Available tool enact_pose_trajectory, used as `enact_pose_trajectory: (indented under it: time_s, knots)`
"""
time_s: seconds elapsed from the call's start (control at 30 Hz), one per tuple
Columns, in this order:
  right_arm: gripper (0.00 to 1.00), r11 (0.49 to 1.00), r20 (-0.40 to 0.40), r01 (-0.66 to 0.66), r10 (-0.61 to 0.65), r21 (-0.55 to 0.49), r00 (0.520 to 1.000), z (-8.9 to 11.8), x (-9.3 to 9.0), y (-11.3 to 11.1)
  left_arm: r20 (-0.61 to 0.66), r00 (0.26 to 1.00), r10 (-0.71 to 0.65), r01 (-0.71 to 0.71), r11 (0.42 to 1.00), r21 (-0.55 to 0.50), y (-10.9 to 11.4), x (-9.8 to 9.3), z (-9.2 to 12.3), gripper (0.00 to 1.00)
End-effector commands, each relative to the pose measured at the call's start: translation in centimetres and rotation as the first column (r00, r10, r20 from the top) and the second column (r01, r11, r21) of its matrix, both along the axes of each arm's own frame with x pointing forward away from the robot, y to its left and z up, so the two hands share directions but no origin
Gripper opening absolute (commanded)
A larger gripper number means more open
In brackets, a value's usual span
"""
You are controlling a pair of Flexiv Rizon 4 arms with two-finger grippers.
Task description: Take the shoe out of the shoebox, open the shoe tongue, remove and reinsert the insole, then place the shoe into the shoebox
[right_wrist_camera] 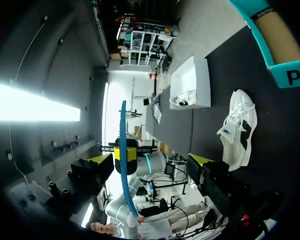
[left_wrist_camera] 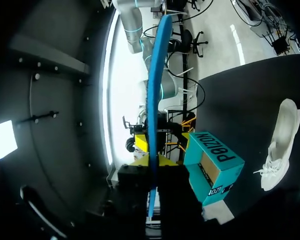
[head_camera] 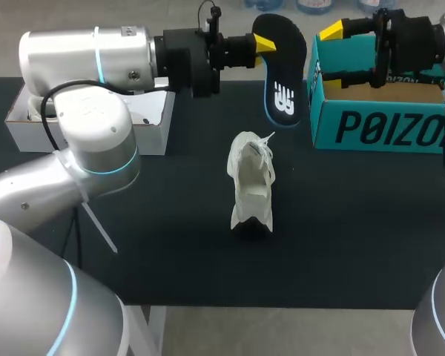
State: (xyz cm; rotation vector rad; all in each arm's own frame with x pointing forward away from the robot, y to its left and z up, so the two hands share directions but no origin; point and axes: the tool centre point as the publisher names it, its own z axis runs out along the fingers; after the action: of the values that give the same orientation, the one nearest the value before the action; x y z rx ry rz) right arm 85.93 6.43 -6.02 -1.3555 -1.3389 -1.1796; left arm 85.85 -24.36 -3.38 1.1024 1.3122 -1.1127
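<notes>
My left gripper (head_camera: 265, 44) is shut on a black insole (head_camera: 283, 70) with a blue rim, holding it up over the far side of the table, left of the teal shoebox (head_camera: 378, 126). In the left wrist view the insole (left_wrist_camera: 155, 90) shows edge on between my own yellow tips (left_wrist_camera: 152, 162). My right gripper (head_camera: 328, 55) hangs open above the shoebox's left end, just right of the insole, with nothing in it. The right wrist view shows its fingers (right_wrist_camera: 101, 160) spread wide and the insole (right_wrist_camera: 123, 150) ahead between them, untouched. The white shoe (head_camera: 252, 185) lies on the dark table mid-way.
A white box stands at the back left of the table. The teal shoebox (left_wrist_camera: 212, 165) stands open at the back right. The shoe (right_wrist_camera: 238, 130) has bare dark table around it.
</notes>
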Motion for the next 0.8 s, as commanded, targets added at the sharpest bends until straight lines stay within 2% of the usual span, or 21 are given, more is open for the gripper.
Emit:
enact_pose_trajectory:
  time_s: [0.03, 0.2, 0.37, 0.5, 0.67, 0.8]
  knots:
    - [1.00, 1.000, -0.004, -0.004, 0.004, -0.013, 1.000, 0.3, 0.1, -0.1, -0.017, 1.000, 0.014, -0.015, 0.999, -0.051, 0.5, -0.8, 1.1, 0.00]
    - [1.00, 1.000, -0.004, -0.004, 0.004, -0.013, 1.000, 0.3, 0.1, -0.1, -0.055, 0.998, 0.005, -0.010, 0.996, -0.091, 0.5, -1.1, 3.0, 0.00]
    - [1.00, 0.999, 0.022, -0.025, 0.026, -0.044, 0.999, -0.2, 0.0, -0.6, -0.114, 0.993, -0.015, 0.007, 0.998, -0.066, 0.3, -1.1, 2.5, 0.00]
    - [1.00, 0.976, 0.104, -0.067, 0.090, -0.206, 0.990, -0.7, -0.4, -3.7, -0.127, 0.991, -0.028, 0.023, 0.999, -0.044, 0.4, -1.9, 1.7, 0.00]
    - [1.00, 0.944, 0.121, -0.049, 0.093, -0.325, 0.988, -1.1, 0.2, -9.3, -0.150, 0.988, -0.036, 0.034, 0.999, -0.019, 0.8, -2.3, 1.0, 0.00]
    - [1.00, 0.922, 0.129, -0.025, 0.081, -0.387, 0.988, -0.8, 0.4, -12.9, -0.157, 0.987, -0.037, 0.036, 0.999, -0.008, 1.0, -2.3, 0.8, 0.00]
